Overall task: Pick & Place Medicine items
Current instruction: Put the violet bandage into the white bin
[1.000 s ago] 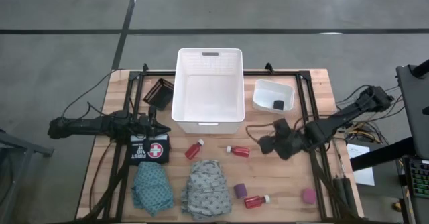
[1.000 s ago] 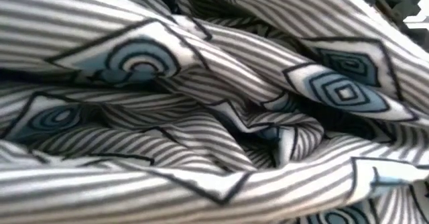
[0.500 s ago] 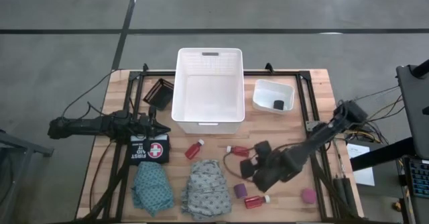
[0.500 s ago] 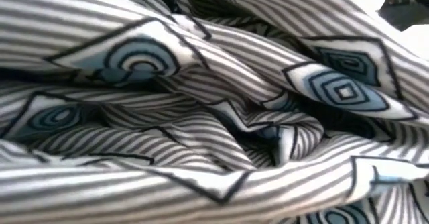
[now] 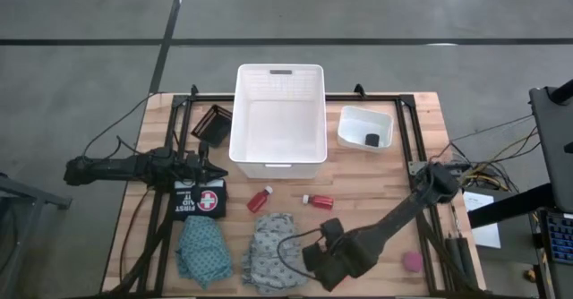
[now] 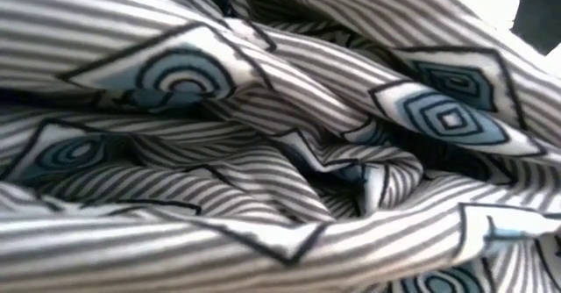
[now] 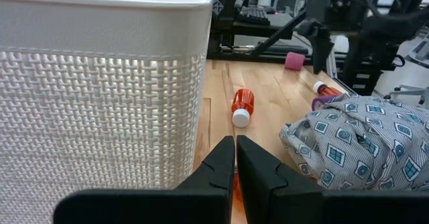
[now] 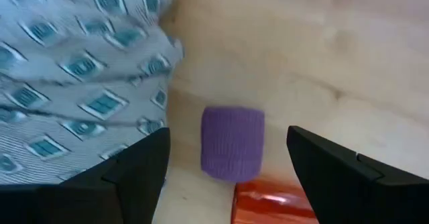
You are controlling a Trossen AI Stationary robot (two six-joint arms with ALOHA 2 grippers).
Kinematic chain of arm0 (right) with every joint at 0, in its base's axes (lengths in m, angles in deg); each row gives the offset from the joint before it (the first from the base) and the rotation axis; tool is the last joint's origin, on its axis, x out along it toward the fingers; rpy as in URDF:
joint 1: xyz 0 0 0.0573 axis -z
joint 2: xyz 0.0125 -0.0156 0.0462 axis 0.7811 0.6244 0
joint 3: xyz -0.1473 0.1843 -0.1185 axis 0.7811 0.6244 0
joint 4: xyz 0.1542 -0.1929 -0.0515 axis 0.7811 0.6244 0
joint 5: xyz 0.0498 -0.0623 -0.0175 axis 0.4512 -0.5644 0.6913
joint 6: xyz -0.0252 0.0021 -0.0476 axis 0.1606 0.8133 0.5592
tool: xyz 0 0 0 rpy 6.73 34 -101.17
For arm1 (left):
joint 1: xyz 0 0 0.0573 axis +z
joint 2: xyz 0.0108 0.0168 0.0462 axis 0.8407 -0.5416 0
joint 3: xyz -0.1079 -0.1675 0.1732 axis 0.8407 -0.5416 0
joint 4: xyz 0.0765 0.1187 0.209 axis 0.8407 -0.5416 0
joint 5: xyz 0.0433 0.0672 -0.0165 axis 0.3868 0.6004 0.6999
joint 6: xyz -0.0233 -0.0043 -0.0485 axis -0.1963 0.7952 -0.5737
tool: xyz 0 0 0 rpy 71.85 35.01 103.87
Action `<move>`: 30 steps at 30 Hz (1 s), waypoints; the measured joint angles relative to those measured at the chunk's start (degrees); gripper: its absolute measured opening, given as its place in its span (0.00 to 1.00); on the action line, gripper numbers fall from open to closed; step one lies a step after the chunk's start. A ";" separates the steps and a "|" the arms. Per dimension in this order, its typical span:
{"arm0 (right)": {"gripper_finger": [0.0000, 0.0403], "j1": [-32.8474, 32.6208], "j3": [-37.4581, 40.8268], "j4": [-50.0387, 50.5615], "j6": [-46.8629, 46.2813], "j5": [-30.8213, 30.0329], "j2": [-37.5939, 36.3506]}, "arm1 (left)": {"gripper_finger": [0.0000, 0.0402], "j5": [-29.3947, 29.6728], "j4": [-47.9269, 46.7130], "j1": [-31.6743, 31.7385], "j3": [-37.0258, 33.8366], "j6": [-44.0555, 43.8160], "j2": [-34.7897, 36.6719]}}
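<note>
My right gripper (image 5: 320, 256) is open and hangs over the purple roll (image 8: 233, 143), pointing down, one finger on either side and neither touching. In the high view it hides that roll and a red bottle (image 8: 275, 202) lying beside it. Two more red bottles (image 5: 260, 199) (image 5: 318, 200) lie in front of the white basket (image 5: 279, 156). The grey cloth (image 5: 273, 250) and the teal cloth (image 5: 202, 250) lie bunched at the near edge. A pink roll (image 5: 412, 261) sits near right, and the black roll (image 5: 372, 140) is in a small white tub. My left gripper (image 5: 212, 168) waits shut by the basket's left side.
A first-aid pouch (image 5: 199, 199) lies under my left gripper, with a black tray (image 5: 213, 124) behind it. The small white tub (image 5: 363, 120) stands right of the basket. The grey cloth (image 6: 280, 135) fills the whole low view. Bare wood (image 5: 376, 192) shows between bottles and tub.
My right arm has swung from beside the small tub toward the table's near edge and leftward, coming down over the purple roll and the nearby bottle. Nothing on the table has moved.
</note>
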 joint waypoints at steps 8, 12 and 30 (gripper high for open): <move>0.69 -0.10 -1.40 0.24 -1.99 2.76 3.67 | 0.05 -0.02 0.00 -0.01 0.00 0.00 -0.01; 0.67 -0.10 -1.42 -1.17 -1.93 2.86 4.49 | 0.05 -0.01 0.01 -0.01 0.00 0.00 -0.01; 0.64 -0.10 0.06 -2.56 -1.32 4.33 6.44 | 0.05 0.00 0.01 0.00 0.00 0.00 -0.01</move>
